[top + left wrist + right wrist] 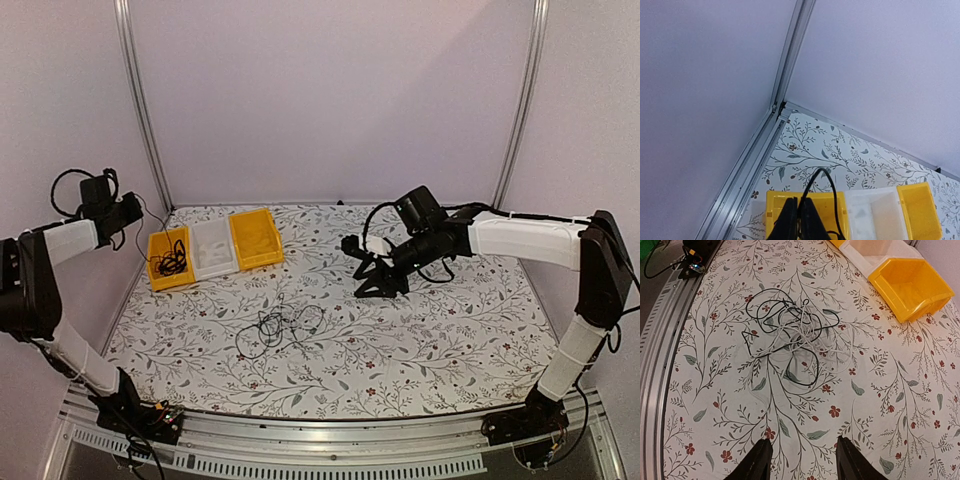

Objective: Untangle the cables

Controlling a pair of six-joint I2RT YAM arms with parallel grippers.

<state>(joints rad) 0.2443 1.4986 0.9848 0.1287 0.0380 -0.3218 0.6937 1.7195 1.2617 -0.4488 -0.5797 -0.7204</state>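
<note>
A loose tangle of thin black and white cables (pixel 280 328) lies on the floral table, front of centre; it also shows in the right wrist view (pixel 785 335). More black cable (pixel 172 262) lies in the left yellow bin (pixel 155 272). My left gripper (pixel 133 209) is raised above that bin's far left and shut on a black cable loop (pixel 821 182) that hangs down into the bin (pixel 771 200); its closed tips show in the left wrist view (pixel 799 201). My right gripper (pixel 362 268) is open and empty, above the table right of the tangle, and in its wrist view (pixel 802 442) the tangle lies ahead of it.
A white bin (pixel 213 248) and a second yellow bin (pixel 256 237) stand beside the left bin at the back left; both look empty, as seen in the right wrist view (pixel 910 287). Walls and aluminium posts (pixel 790 55) enclose the table. A metal rail (pixel 330 430) runs along the near edge.
</note>
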